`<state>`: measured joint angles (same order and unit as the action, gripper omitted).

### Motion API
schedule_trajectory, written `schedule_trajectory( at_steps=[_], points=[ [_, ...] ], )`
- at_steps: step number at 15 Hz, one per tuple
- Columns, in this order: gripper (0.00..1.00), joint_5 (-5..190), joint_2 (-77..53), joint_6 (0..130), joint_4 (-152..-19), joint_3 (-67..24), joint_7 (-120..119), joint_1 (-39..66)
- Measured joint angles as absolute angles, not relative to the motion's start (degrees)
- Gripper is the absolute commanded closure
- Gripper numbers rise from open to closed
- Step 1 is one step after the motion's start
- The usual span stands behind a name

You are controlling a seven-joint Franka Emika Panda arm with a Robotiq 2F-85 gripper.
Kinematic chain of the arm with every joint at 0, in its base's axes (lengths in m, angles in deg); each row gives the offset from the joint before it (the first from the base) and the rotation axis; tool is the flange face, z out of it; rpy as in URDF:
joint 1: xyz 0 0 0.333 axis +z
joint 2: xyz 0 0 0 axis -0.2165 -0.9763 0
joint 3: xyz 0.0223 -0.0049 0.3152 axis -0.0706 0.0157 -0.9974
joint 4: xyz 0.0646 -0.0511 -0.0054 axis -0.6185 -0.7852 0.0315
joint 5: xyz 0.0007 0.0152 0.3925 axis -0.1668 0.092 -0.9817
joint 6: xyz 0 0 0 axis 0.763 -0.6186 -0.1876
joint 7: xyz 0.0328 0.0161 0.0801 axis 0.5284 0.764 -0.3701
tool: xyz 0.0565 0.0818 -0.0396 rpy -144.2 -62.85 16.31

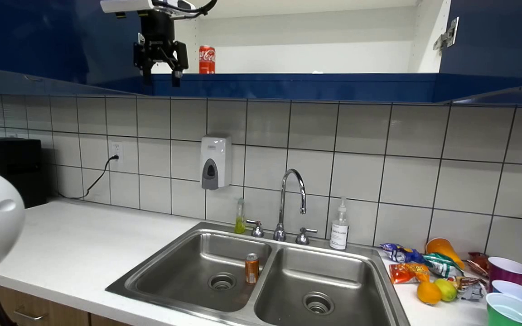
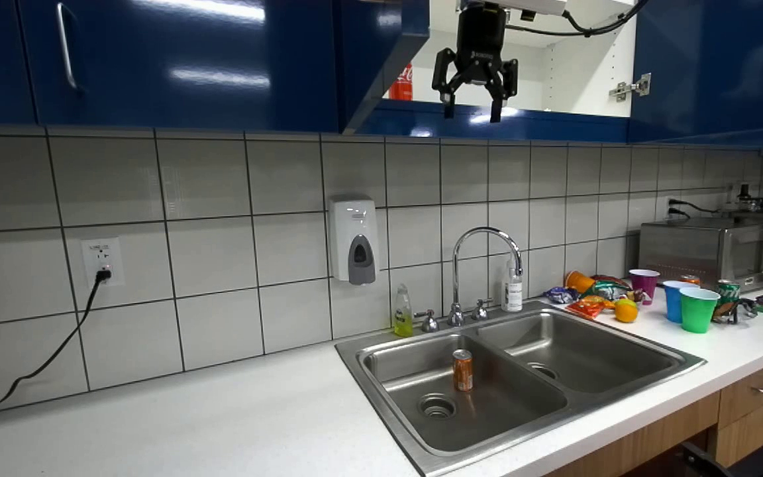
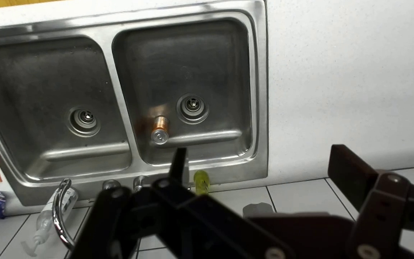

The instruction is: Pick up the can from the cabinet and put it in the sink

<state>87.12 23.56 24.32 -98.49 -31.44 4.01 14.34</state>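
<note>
Two black fingers [image 3: 350, 174] are pointing down high above the white bench [image 1: 84, 244], standing wide apart and holding nothing; a red cylindrical metal can [image 1: 207, 59] is standing upright in the open blue cabinet [image 1: 288, 86] over the bench's back edge, apart from the fingers; an orange cylindrical metal can [image 3: 160, 128] is standing upright in the double-basin steel sink [image 3: 261, 90], between a drain [image 3: 192, 104] and the divider [image 3: 120, 104]

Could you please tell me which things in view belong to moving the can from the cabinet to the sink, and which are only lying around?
For the job:
red can
open cabinet
sink
claw, open

Lying around:
green cup
purple cup
orange fruit
orange packet
orange can, standing in the sink: probably not the one meant
</note>
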Motion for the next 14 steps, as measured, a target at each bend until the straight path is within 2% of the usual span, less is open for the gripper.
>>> schedule_trajectory(
  at_steps=[14],
  points=[
    [0.0, 90.98, 20.19, 26.51, -89.35, -31.68, 4.01, 14.34]
  ],
)
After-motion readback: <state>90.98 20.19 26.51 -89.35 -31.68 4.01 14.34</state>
